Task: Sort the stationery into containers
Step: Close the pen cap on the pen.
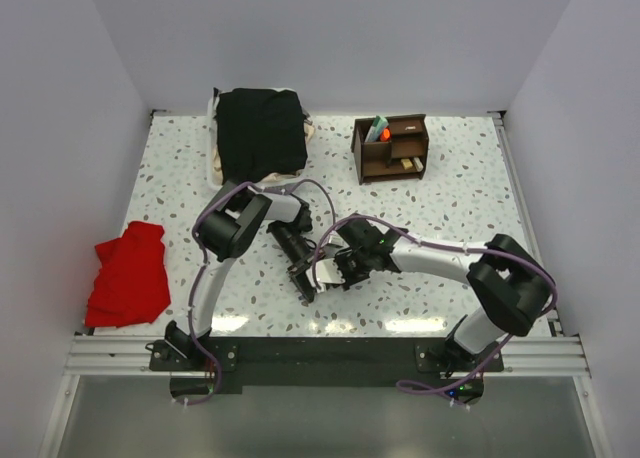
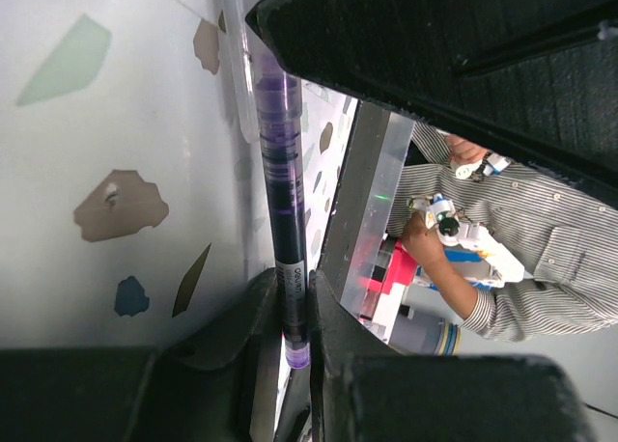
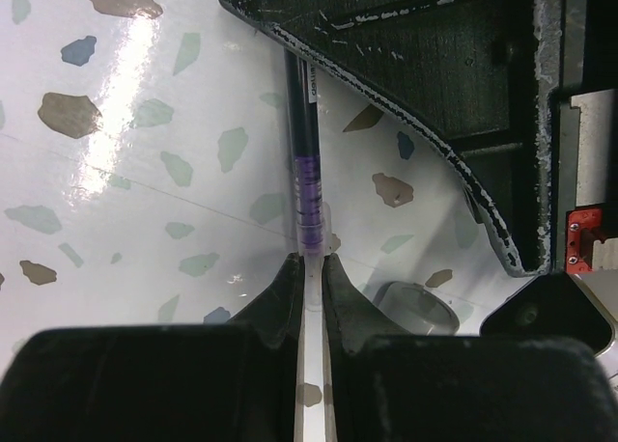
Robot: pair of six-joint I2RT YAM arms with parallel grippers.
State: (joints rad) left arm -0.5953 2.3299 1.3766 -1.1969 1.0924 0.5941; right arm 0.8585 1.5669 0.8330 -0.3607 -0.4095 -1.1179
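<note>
Both jaws — left and right — pinch one purple-inked pen [image 2: 282,191], ends partly hidden.

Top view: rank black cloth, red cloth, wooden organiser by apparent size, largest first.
1. black cloth and red cloth: they cover about the same area, too close to rank.
2. wooden organiser: clearly the smallest.

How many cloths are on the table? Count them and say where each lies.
2. The black cloth lies far back, left of centre; the red cloth lies at the far left, nearer the front. Something pale peeks from under the black one, possibly more cloth.
</note>
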